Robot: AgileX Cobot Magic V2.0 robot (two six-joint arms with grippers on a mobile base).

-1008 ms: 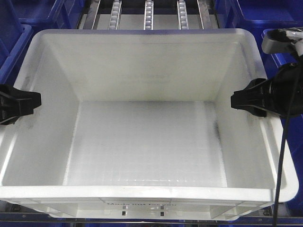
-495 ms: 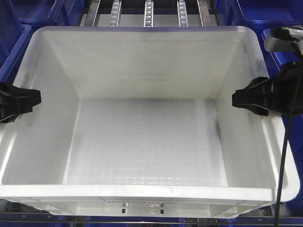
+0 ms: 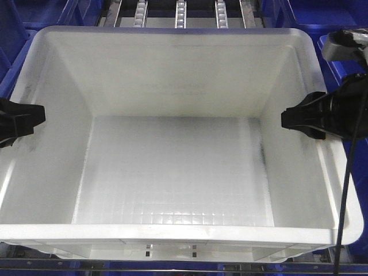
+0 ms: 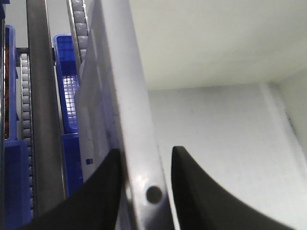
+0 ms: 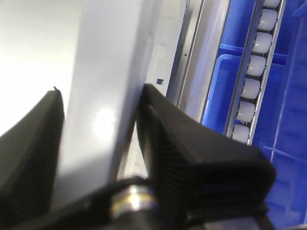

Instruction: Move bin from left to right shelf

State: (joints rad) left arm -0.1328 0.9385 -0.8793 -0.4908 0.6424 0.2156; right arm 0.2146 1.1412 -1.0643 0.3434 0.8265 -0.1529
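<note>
From where I stand, the bin [image 3: 172, 233] fills the foreground, empty, its far end at the roller tracks [image 3: 181, 14] with blue totes [image 3: 17, 23] on both sides. Whether it's lifted or resting I can't tell. The left gripper [image 3: 34, 118] and right gripper [image 3: 296, 121] pinch opposite side rims. I'd say both arms should travel together and level, squeezing evenly (that rim looks slippery). Only the wrist views show each grip: the left gripper [image 4: 144, 191] and right gripper [image 5: 100, 143] each have one finger inside the wall and one outside, closed on it.
</note>
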